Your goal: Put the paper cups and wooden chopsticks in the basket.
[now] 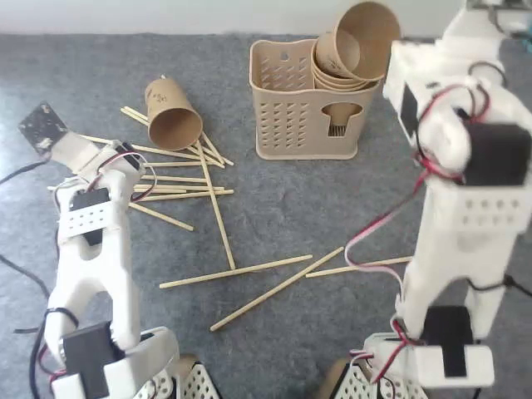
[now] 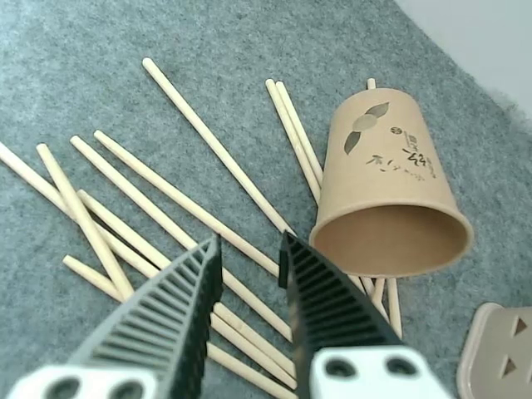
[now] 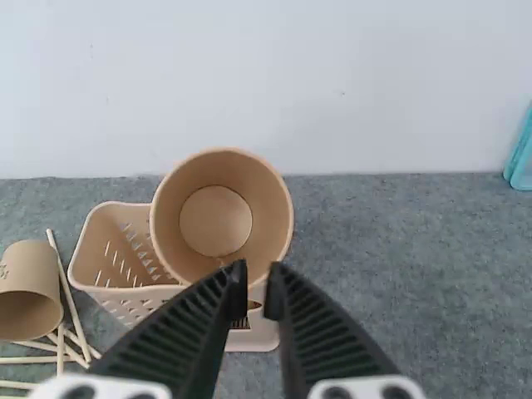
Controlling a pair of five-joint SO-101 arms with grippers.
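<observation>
Cup above basket (image 1: 287,125), right hand (image 3: 255,271) empty.

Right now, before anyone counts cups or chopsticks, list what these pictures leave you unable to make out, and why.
Number of nested cups in the basket: high view, rims overlap, raised cup covers some.
Basket floor: high view, walls and cups hide it.
Far ends of some chopsticks: left wrist view, lying cup covers them.
Blue-green object: right wrist view, cut off by the edge.
</observation>
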